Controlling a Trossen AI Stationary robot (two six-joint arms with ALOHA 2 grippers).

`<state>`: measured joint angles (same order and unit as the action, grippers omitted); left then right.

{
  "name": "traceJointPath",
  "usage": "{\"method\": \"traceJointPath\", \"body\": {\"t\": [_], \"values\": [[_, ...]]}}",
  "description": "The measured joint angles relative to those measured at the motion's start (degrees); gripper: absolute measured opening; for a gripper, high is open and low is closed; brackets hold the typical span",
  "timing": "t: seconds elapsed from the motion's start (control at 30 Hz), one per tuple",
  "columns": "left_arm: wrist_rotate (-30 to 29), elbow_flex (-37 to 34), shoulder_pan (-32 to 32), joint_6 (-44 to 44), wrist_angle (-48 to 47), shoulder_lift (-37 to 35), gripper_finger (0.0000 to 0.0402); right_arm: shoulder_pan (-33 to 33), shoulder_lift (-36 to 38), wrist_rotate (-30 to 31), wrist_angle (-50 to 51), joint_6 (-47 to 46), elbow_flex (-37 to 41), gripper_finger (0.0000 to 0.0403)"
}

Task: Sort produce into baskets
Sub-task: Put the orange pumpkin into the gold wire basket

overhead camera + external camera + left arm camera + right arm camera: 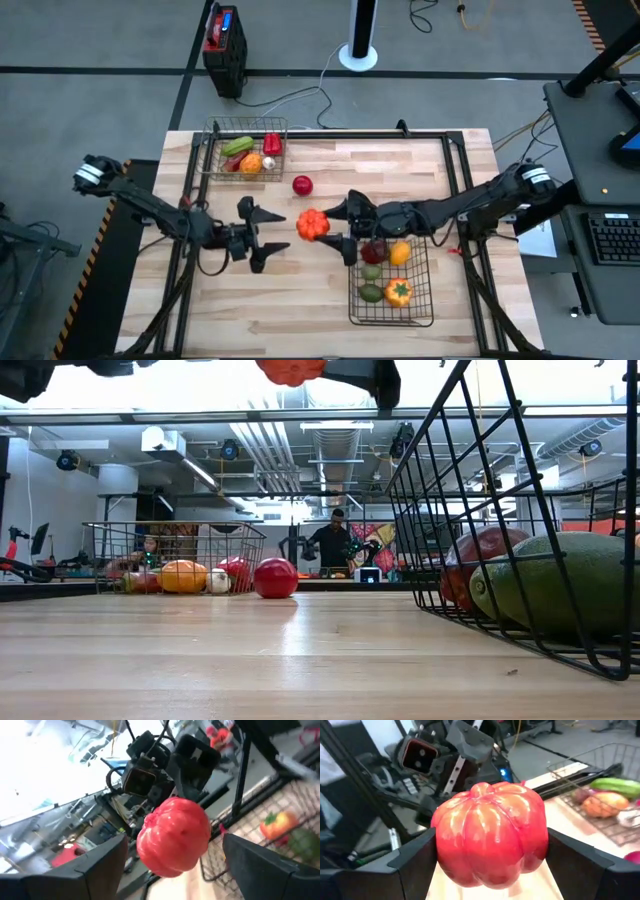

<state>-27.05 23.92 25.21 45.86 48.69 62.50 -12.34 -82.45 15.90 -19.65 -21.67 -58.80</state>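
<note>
Filling the right wrist view, an orange-red ribbed pumpkin (491, 837) sits between the right end effector's (347, 228) two fingers, which grip it on both sides above the bench (300, 310), near its centre. Just beside it, the left end effector (270, 232) faces the pumpkin with its fingers spread open, apart from it and holding nothing. Beside the right end effector, the larger basket (391, 318) holds an orange, green pieces and an orange bell pepper. At the far left, the smaller basket (212, 150) holds several pieces. A red tomato (302, 185) rests alone on the bench between the baskets.
</note>
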Motion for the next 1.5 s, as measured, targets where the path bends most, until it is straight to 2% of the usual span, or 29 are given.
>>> {"method": "traceJointPath", "body": {"t": [0.23,0.4,0.67,1.07,1.23,1.5], "values": [[-2.6,3.6,0.7,8.9,-0.3,5.1,0.0308,1.2,-3.8,-3.6,-16.3,-5.2,4.9,0.0323],[-10.8,7.9,0.9,13.1,-1.4,9.8,0.0308,1.7,-6.1,-5.5,-18.6,-6.0,4.1,0.0323],[-14.4,11.5,1.0,17.1,-3.5,14.6,0.0284,1.7,-6.9,-6.7,-18.0,-7.2,3.1,0.0324],[-15.8,12.6,1.7,15.4,-5.9,13.7,0.0254,2.0,-6.9,-7.4,-17.5,-12.7,3.0,0.0326],[-16.3,14.3,1.7,12.6,-11.3,13.7,0.0251,1.9,-6.9,-7.5,-16.9,-13.9,3.1,0.0345],[-17.6,14.6,1.8,9.6,-12.4,12.1,0.0249,1.9,-6.6,-7.5,-17.0,-14.4,3.0,0.0367]]}}
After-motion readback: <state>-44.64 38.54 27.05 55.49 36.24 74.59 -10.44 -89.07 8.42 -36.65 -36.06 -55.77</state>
